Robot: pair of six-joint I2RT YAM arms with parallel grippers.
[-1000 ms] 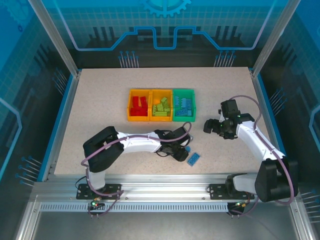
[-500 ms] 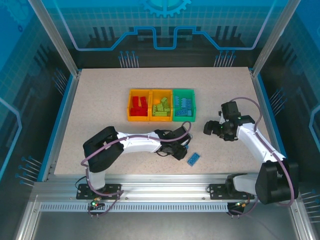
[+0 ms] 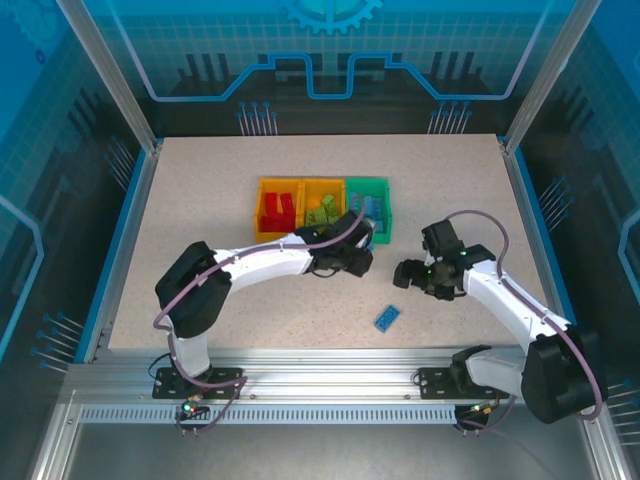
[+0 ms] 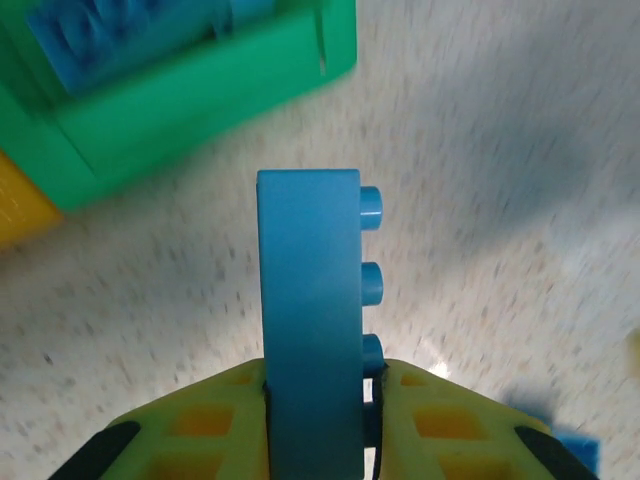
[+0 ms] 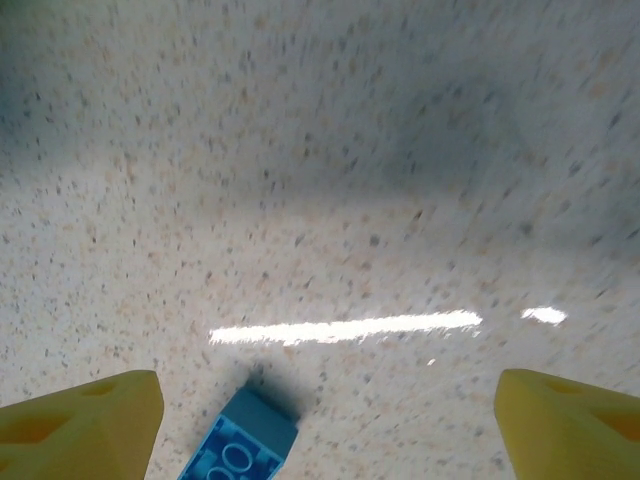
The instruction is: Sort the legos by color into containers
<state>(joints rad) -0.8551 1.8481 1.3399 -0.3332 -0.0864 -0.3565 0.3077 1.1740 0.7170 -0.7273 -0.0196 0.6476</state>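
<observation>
The left arm [image 3: 270, 265] is no longer working low on the near surface [image 3: 200, 200], where it was a second ago. It is now swinging up and away toward the green bin [image 3: 367, 181], and the left jaws, which were closing then, are now pinching a blue brick [image 4: 310, 290]. One more blue piece is therefore heading for the bin already holding the blue legos [image 3: 368, 208], while the two orange-yellow bins [image 3: 262, 215] beside it are keeping the red and the lime ones. Meanwhile the right arm [image 3: 500, 295] is coming in toward the near middle. The right jaws are standing spread above the loose blue brick [image 3: 388, 318], which is lying flat on the surface and appears to be the last piece outside the bins, so the sorting is looking nearly done. The overhead camera is giving the layout but leaving the grip too small to judge. The left wrist camera is settling it, showing the brick held upright on edge, studs facing right, with the green bin [image 4: 200, 100] just ahead and up-left. The right wrist camera is showing the loose blue brick [image 5: 240, 440] close to the left yellow fingertip [image 5: 80, 420], not yet between the jaws.
</observation>
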